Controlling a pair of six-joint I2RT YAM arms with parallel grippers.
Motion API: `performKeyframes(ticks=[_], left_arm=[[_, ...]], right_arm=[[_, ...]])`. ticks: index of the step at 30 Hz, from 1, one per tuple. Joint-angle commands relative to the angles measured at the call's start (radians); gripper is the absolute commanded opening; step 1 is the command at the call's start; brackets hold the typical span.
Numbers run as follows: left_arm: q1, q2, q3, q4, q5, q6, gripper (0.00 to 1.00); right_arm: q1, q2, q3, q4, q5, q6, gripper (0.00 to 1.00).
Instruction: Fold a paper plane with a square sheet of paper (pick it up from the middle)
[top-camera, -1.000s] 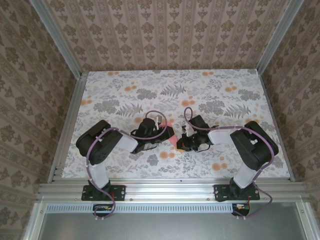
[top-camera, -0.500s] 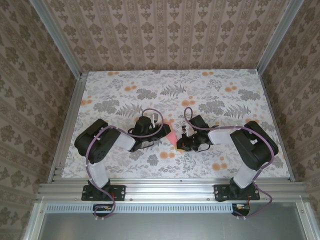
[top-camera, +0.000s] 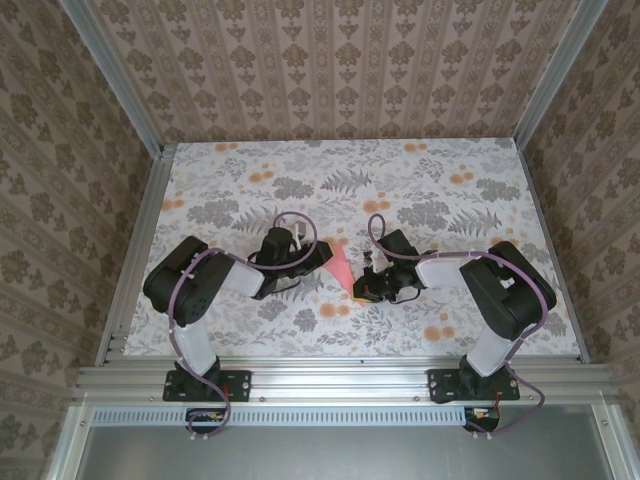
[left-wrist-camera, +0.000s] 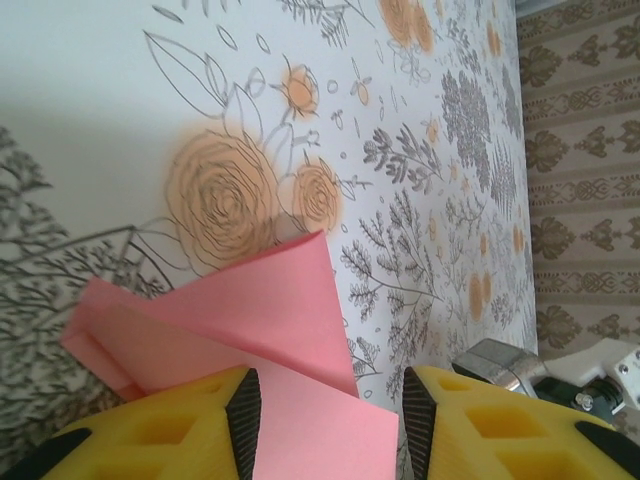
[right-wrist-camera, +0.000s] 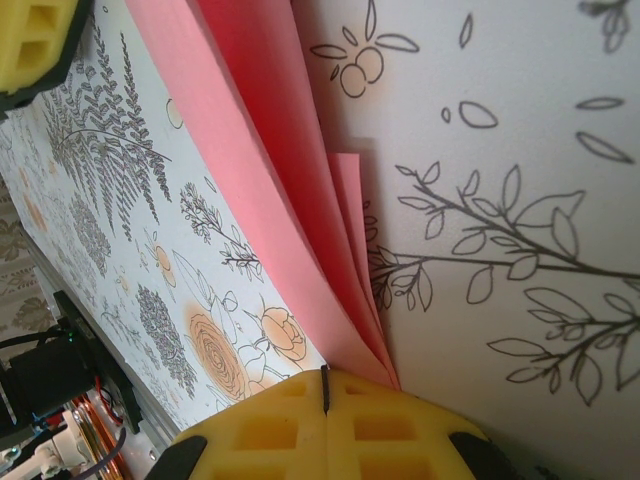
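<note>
Top external, arms (top-camera: 500, 285) bent inward, right gripper (top-camera: 359, 290) pinching paper plane (top-camera: 342, 268)

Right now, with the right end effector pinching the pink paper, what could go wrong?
The right end effector is shut on one end of the paper plane, where layers fan apart; pulling might slip a layer free.
The left end effector stands open astride the paper; closing could crumple the folds.

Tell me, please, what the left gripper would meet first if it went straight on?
The paper, folded and lying just ahead of the left gripper, partly between its open jaws; depth is unclear.
</note>
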Motion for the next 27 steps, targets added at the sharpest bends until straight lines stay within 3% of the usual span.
performKeyframes(ticks=[1, 11, 17, 24, 27], left_arm=[[0.045, -0.006, -0.004, -0.13, -0.051, 0.033, 0.46], [0.101, -0.038, 0.021, -0.256, -0.043, 0.042, 0.46], [0.152, -0.141, 0.035, -0.406, -0.055, 0.093, 0.48], [0.148, -0.292, 0.056, -0.52, -0.048, 0.12, 0.48], [0.094, -0.331, 0.087, -0.563, -0.044, 0.141, 0.45]], right_arm=[[-0.001, 0.065, -0.041, -0.156, 0.139, -0.002, 0.0], [-0.001, 0.061, -0.036, -0.148, 0.134, 0.007, 0.0], [-0.001, 0.058, -0.029, -0.153, 0.13, 0.005, 0.0], [-0.001, 0.056, -0.024, -0.151, 0.128, 0.003, 0.0], [-0.001, 0.053, -0.024, -0.15, 0.127, 0.004, 0.0]])
